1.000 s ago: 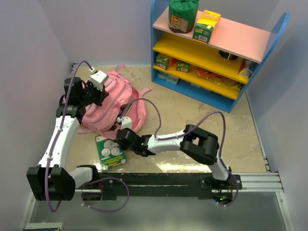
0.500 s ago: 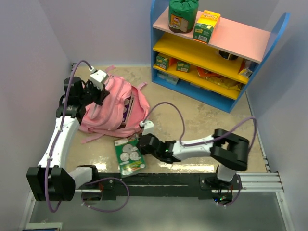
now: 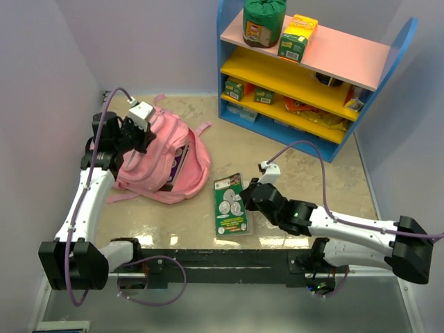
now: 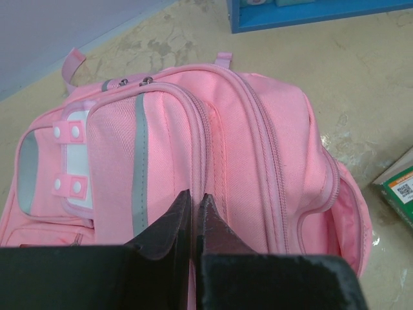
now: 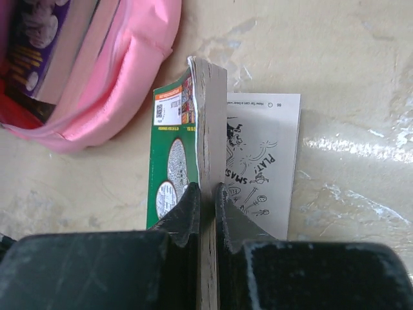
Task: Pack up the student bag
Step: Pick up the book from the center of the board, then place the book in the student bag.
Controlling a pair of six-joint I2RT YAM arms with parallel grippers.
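The student bag (image 3: 161, 154) is a pink backpack lying at the back left, its main pocket open toward the right. My left gripper (image 3: 141, 137) is shut on the fabric of its top, at the piped seam along the front pocket's zipper. A purple book (image 5: 37, 40) lies inside the open pocket. My right gripper (image 3: 245, 197) is shut on the page block of a green-covered book (image 3: 229, 205), to the right of the bag's mouth. In the right wrist view the book (image 5: 170, 152) stands on edge between my fingers, with one printed page splayed flat to the right.
A blue shelf unit (image 3: 350, 114) with pink and yellow boards stands at the back right, holding boxes and packets. A green pouch (image 3: 263, 21) and a yellow-green box (image 3: 298, 36) sit on its top board. Walls close the left and back sides.
My right arm has swung right, taking the green book from in front of the bag to its right side. The bag's mouth has opened wider. The left gripper has held still.
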